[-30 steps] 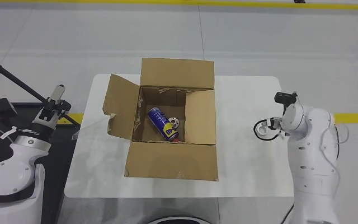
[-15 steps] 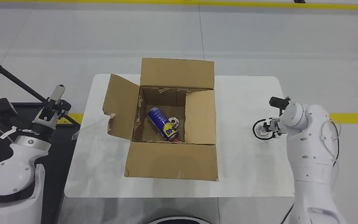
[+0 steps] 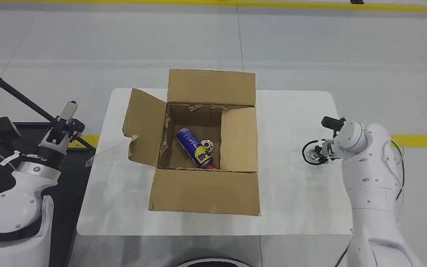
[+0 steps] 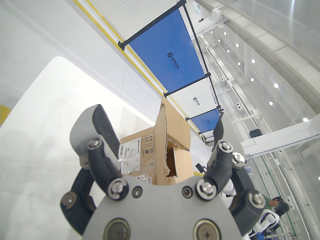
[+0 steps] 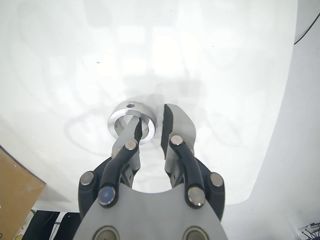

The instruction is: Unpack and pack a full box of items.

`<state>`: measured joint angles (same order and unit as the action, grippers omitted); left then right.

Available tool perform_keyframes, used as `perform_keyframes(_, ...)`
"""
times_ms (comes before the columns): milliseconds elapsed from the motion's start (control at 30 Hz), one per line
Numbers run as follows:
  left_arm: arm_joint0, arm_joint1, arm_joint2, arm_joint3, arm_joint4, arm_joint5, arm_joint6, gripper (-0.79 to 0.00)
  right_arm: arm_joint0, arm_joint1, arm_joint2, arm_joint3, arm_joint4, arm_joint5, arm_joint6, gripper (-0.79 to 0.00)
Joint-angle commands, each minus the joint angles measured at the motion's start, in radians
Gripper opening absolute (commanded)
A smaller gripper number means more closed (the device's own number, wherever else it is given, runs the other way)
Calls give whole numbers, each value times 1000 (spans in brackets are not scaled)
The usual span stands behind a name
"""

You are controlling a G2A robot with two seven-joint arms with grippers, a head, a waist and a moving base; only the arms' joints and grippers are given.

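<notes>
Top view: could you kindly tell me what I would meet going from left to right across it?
The left gripper → open brown cardboard box, with a blue spray can inside it → silver metal ring.

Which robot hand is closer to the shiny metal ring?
Right. The right gripper has one finger inside the metal ring; the left gripper sits off to the left of the box.

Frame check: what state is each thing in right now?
cardboard box: open, flaps not folded shut.
spray can: lying on its side inside the box.
metal ring: low at the table, unclamped.
left gripper: jaws open, empty.
right gripper: jaws open, one inside the ring, one outside.
</notes>
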<state>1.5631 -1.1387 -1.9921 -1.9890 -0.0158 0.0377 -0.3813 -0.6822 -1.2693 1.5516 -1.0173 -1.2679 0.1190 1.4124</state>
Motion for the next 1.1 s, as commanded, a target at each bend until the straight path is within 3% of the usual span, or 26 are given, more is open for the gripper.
perform_keyframes(0,0,0,0,0,0,0,0,0,2,1,-3,6,3,1,-2,-785)
perform_keyframes(200,0,0,0,0,0,0,0,0,-6,5,-6,-23,14,15,-8,-785)
perform_keyframes(333,0,0,0,0,0,0,0,0,-31,8,11,-129,58,21,-39,-785)
perform_keyframes(633,0,0,0,0,0,0,0,0,-218,-11,-51,-735,173,151,-206,-785)
perform_keyframes(800,0,0,0,0,0,0,0,0,-265,-30,-215,-937,225,151,-318,-785)
perform_keyframes(1067,0,0,0,0,0,0,0,0,-114,-90,-600,-778,178,167,-422,-785)
